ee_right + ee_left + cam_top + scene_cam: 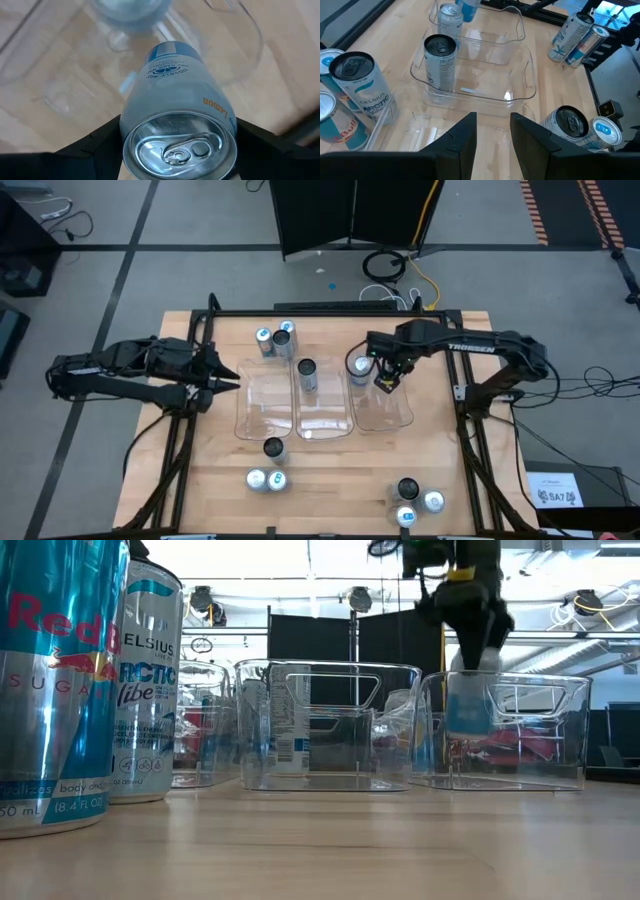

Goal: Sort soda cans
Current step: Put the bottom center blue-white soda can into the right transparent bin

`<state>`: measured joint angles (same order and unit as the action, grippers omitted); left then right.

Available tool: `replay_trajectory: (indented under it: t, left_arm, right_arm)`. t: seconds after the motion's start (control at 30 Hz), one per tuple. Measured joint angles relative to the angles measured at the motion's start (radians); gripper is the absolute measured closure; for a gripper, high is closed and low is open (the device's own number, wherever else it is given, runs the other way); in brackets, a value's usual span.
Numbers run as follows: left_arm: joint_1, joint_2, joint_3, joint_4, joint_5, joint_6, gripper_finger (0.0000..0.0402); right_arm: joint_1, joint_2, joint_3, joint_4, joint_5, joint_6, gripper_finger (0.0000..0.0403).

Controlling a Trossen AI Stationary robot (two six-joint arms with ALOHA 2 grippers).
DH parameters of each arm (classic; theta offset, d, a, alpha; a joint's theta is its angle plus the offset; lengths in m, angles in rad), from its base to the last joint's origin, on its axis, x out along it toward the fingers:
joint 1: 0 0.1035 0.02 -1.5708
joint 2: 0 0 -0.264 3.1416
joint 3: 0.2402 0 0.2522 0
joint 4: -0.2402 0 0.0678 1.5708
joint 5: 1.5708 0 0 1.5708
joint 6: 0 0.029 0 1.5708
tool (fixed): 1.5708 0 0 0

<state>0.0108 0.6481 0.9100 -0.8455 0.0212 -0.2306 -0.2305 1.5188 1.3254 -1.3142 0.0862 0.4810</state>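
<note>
Three clear trays stand side by side mid-table. My right gripper (385,380) hangs over the right tray (405,420), shut on a pale blue, silver-topped can (177,125). A second silver-topped can (358,365) stands upright in that tray. A dark-topped can (307,370) stands upright in the middle tray (325,433). My left gripper (228,376) is open at the left tray's (240,420) left side and touches nothing. Other cans stand upright on the table in groups. My right gripper pinches the pale blue can between its two fingers (107,137), which sit on opposite sides of the upper wall (131,115) just below the top rim. The fingers come from above, pointing down. The can hangs upright below them, inside the right tray's walls (470,700).
Three cans (275,340) stand at the far edge behind the trays. Three more (268,470) stand near the front left, and three (415,502) at the front right. In the low view, two tall cans (60,680) fill the left side. Bare wood lies in front of the trays.
</note>
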Motion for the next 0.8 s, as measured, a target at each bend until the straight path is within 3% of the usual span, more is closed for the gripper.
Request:
replay_trajectory:
  t: [0.17, 0.43, 0.8]
  left_arm:
    - [0.000, 0.004, 0.000, -0.001, 0.000, 0.000, 0.0274]
    - [0.000, 0.007, 0.000, -0.001, 0.000, 0.000, 0.0274]
    - [0.000, 0.009, 0.000, -0.001, 0.000, 0.001, 0.0274]
  right_arm:
    - [-0.045, 0.000, -0.072, 0.081, -0.014, -0.049, 0.0119]
    - [-0.097, 0.003, -0.081, 0.150, -0.007, -0.056, 0.0119]
    - [-0.129, 0.133, -0.074, 0.144, -0.039, -0.049, 0.0119]
